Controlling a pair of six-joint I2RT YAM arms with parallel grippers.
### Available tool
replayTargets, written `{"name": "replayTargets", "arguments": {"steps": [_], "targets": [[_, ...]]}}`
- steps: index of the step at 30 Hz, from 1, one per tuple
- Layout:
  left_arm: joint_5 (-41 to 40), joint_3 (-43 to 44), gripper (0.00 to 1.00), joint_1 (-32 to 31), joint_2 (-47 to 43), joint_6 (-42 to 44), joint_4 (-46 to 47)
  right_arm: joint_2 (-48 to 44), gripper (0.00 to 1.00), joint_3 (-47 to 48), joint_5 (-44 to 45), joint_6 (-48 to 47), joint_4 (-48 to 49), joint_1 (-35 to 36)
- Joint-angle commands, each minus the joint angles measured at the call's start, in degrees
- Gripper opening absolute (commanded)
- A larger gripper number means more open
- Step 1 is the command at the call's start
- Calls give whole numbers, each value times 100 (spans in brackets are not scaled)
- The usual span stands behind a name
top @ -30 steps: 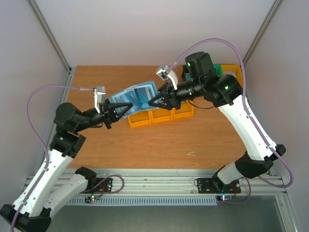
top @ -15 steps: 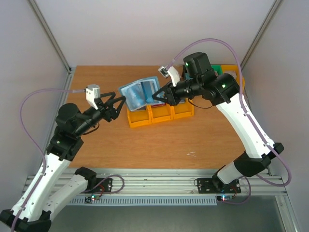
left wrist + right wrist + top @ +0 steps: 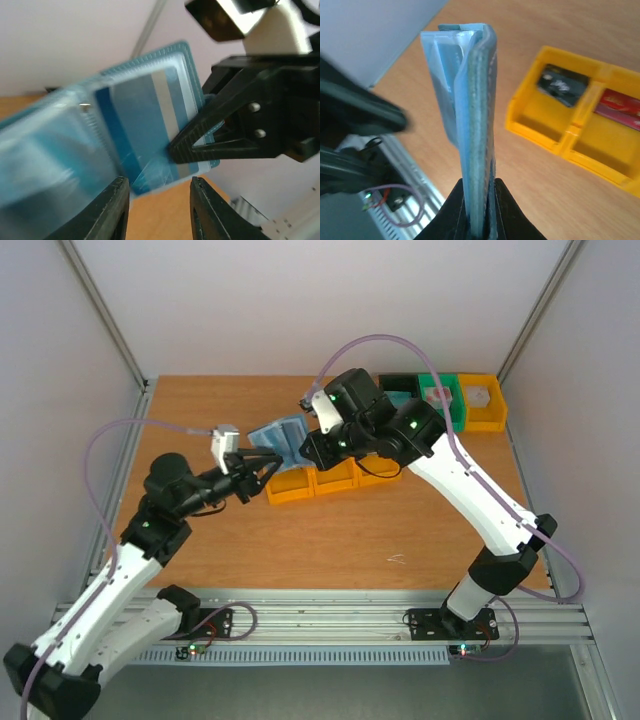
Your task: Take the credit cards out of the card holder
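Card holder (image 3: 278,435) hangs over the tabletop (image 3: 400,530) at upper centre of the overhead view, pinched along one edge by the right hand (image 3: 306,450), sleeves turned toward the left hand (image 3: 262,472). That nearer left hand is part-way open and empty, its fingers just under the blue card (image 3: 145,125), whose lower edge points down at them in the wrist view. Compartments of the yellow bin (image 3: 520,117) hold the dark grey card (image 3: 562,85) and the red card (image 3: 622,105).
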Motion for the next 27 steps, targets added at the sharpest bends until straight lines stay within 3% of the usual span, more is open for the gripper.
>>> {"name": "replayTargets", "arguments": {"steps": [1,8,18,27], "targets": [[657,-109,35,-321,359,-395,1087,-56,1,-206,-1245,-423,613,92],[558,-172,35,-284,36,-425,680,-597,1,-873,-2843,-724,1517,30],[952,50,35,72,-377,-419,392,-766,1,-818,-4336,-1156,1530,-164],[617,199,37,122,-354,-543,409,-638,1,-133,-5010,-2018,566,-233]]}}
